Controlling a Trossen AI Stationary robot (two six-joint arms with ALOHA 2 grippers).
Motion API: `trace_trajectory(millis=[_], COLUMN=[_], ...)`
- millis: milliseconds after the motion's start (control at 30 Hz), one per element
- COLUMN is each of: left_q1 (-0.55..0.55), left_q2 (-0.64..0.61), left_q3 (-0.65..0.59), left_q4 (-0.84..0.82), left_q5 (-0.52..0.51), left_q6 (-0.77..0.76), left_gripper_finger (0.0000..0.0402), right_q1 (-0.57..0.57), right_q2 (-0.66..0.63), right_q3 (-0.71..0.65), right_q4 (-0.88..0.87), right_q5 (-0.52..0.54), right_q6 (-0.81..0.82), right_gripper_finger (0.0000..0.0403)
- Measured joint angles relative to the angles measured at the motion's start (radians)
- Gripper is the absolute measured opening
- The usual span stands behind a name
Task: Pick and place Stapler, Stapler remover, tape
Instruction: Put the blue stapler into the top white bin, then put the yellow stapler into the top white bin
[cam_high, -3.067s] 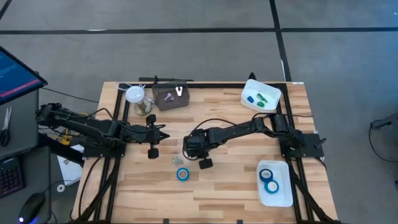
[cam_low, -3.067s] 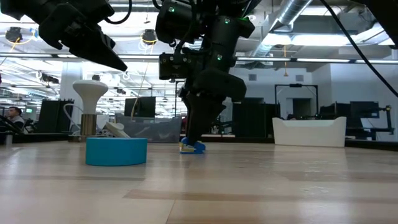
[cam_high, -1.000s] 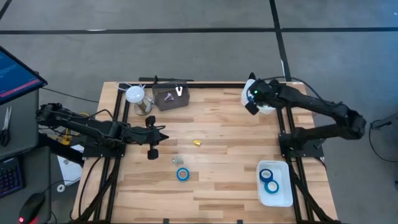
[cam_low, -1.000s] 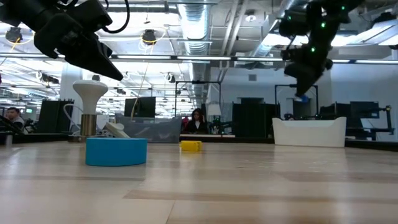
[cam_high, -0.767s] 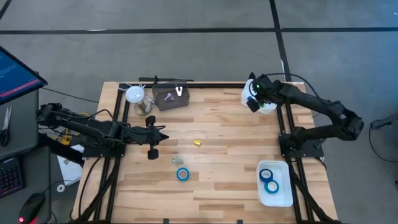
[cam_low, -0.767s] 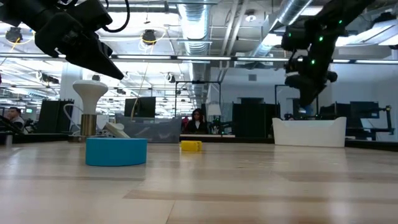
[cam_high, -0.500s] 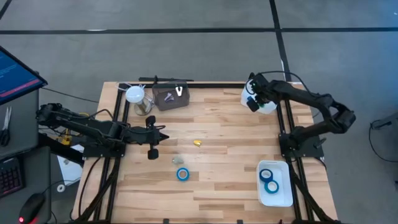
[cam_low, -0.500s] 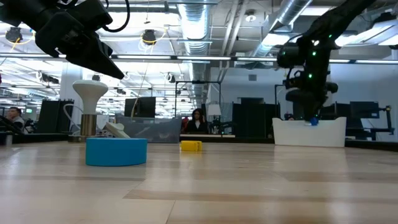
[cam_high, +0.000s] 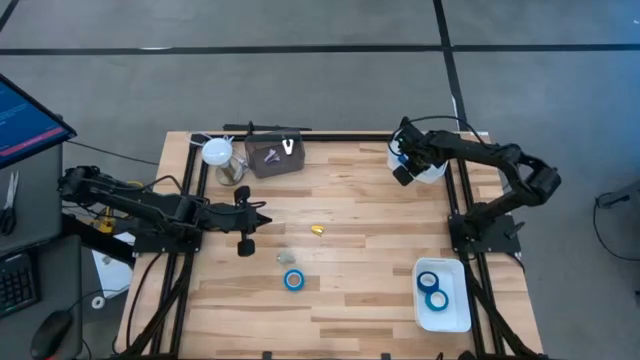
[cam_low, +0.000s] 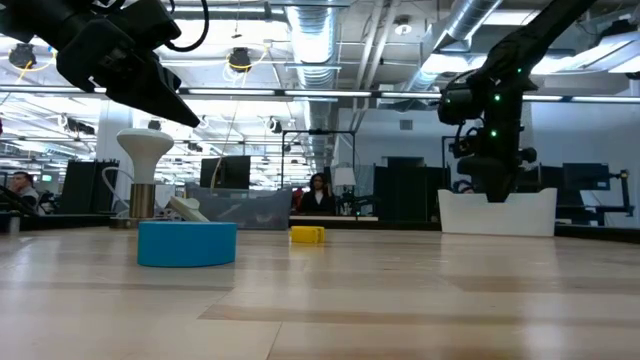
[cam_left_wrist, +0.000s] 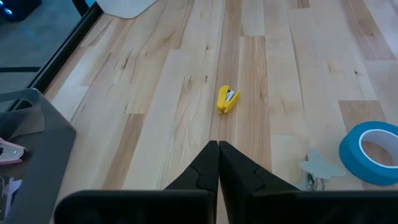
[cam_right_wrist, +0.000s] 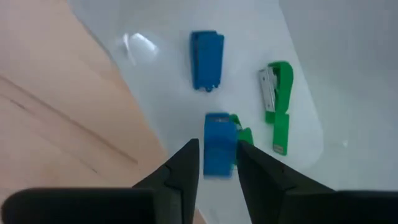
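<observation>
My right gripper is open and points down into the white tray at the table's far right. A blue stapler lies between its fingertips. Another blue stapler and a green one also lie in this tray. A yellow stapler lies mid-table. A clear stapler remover and a blue tape roll lie nearer the front. My left gripper hangs shut over the table's left part, short of the yellow stapler. My right gripper comes from above, one finger on each long side of the blue stapler. A strip of white tray shows between one finger and the stapler. Whether the other finger touches it, I cannot tell.
A second white tray at the near right holds two blue tape rolls. A grey box, a white mushroom-shaped object and a cup stand at the far left. Bare wood lies between the yellow stapler and the far-right tray.
My right gripper has moved over the far-right tray and tipped to point more steeply down. The blue stapler at its tip, above the tray's rim in the low view half a second ago, is now hidden behind the tray wall there.
</observation>
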Motion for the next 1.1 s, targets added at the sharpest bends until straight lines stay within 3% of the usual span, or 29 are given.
trace_trajectory(millis=[233,333,433,600,733,1100], left_q1=[0.0,0.0,0.0,0.0,0.0,0.0], left_q2=[0.0,0.0,0.0,0.0,0.0,0.0], left_q3=[0.0,0.0,0.0,0.0,0.0,0.0], left_q4=[0.001,0.001,0.001,0.002,0.002,0.002], left_q5=[0.0,0.0,0.0,0.0,0.0,0.0], left_q6=[0.0,0.0,0.0,0.0,0.0,0.0], left_gripper_finger=[0.0004,0.0004,0.0004,0.0004,0.0004,0.0004], right_q1=[0.018,0.017,0.03,0.102,0.215,0.544], right_q2=[0.001,0.001,0.001,0.0,0.0,0.023], right_q3=[0.063,0.117,0.183,0.275,0.305,0.311], right_q4=[-0.011,-0.061,-0.136,-0.148,-0.05,0.343], right_q5=[0.054,0.023,-0.095,-0.403,-0.51,-0.515], right_q6=[-0.002,-0.001,0.029,0.136,0.138,0.037], right_gripper_finger=[0.0123,0.0135,0.0137,0.0124,0.0117,0.0116])
